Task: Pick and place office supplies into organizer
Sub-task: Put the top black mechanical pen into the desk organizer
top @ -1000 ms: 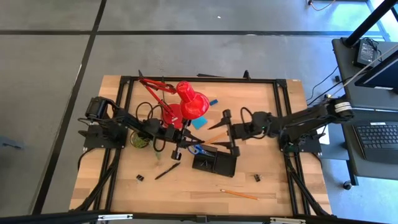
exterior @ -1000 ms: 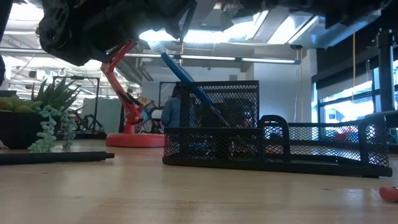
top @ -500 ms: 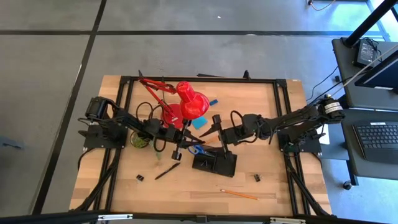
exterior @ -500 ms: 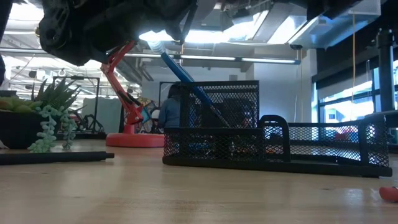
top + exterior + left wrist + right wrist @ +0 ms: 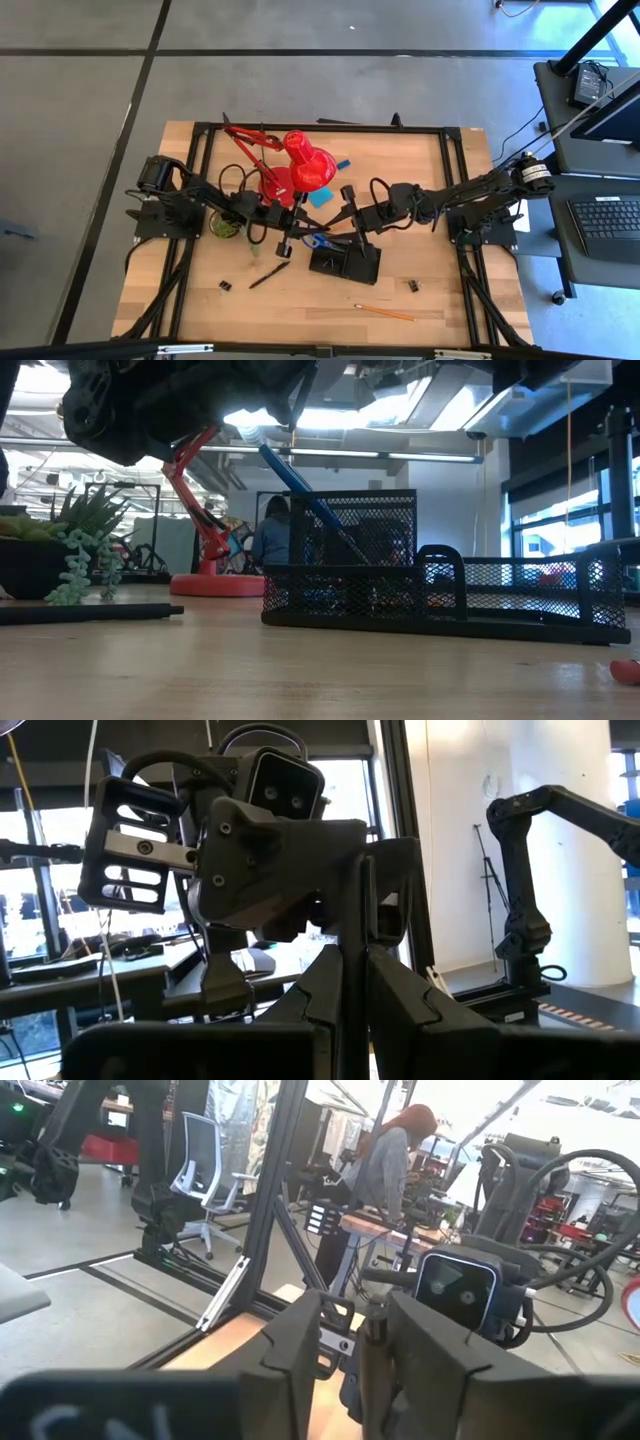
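The black mesh organizer (image 5: pixel 345 262) (image 5: pixel 440 595) stands at the table's middle. A blue stick-like item with a white upper end (image 5: pixel 300 485) (image 5: pixel 315 240) leans out of its tall compartment toward the left. My left gripper (image 5: pixel 288 238) (image 5: pixel 350 1010) is shut, right at that upper end. My right gripper (image 5: pixel 352 215) (image 5: pixel 352 1360) is held level, pointing at the left gripper, just beyond the organizer's far side. Its fingers stand a little apart around an orange pencil (image 5: pixel 338 216) that my left gripper holds. My left gripper hangs close over the blue item's white upper end (image 5: pixel 250 432), but the arm's dark bulk covers that spot. I cannot tell whether the fingers touch it.
A black pen (image 5: pixel 268 275) (image 5: pixel 90 613), two binder clips (image 5: pixel 225 286) (image 5: pixel 412 286) and a second pencil (image 5: pixel 385 313) lie near the front. A light-blue pad (image 5: pixel 318 197), red lamp (image 5: pixel 300 165) and plant (image 5: pixel 225 225) crowd the far left. A person (image 5: pixel 272 530) stands beyond the table.
My right gripper has moved toward the table's left edge, closing in on my left gripper and on the organizer's far side. The blue item and the organizer have stayed where they were.
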Robot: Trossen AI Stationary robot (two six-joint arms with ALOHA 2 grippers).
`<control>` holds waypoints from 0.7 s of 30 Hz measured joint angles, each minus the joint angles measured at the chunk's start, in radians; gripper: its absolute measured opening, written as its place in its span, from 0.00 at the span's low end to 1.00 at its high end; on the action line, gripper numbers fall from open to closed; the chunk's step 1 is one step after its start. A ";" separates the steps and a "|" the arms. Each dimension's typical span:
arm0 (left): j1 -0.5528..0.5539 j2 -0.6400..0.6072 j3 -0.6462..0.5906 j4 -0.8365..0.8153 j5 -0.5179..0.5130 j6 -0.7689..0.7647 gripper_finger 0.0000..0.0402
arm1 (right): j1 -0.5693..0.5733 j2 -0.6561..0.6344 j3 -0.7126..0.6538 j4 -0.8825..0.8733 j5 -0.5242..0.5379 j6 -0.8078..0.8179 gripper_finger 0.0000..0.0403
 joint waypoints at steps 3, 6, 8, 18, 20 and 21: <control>0.000 0.000 0.000 0.005 0.002 0.000 0.06 | 0.000 0.000 0.000 -0.007 0.000 0.000 0.29; 0.000 0.000 0.000 0.009 0.002 0.000 0.06 | 0.000 0.000 0.000 -0.012 0.001 -0.001 0.29; 0.000 0.000 0.000 0.011 0.003 0.000 0.06 | 0.000 0.000 0.000 -0.014 0.001 -0.003 0.30; 0.000 0.000 0.000 0.012 0.003 0.000 0.06 | 0.000 0.000 0.000 -0.015 0.007 -0.020 0.15; 0.000 0.000 0.000 0.012 0.003 -0.001 0.06 | -0.001 -0.001 0.000 -0.014 0.008 -0.031 0.11; -0.001 0.000 0.000 0.012 0.003 -0.001 0.07 | -0.001 -0.001 0.000 -0.014 0.008 -0.036 0.09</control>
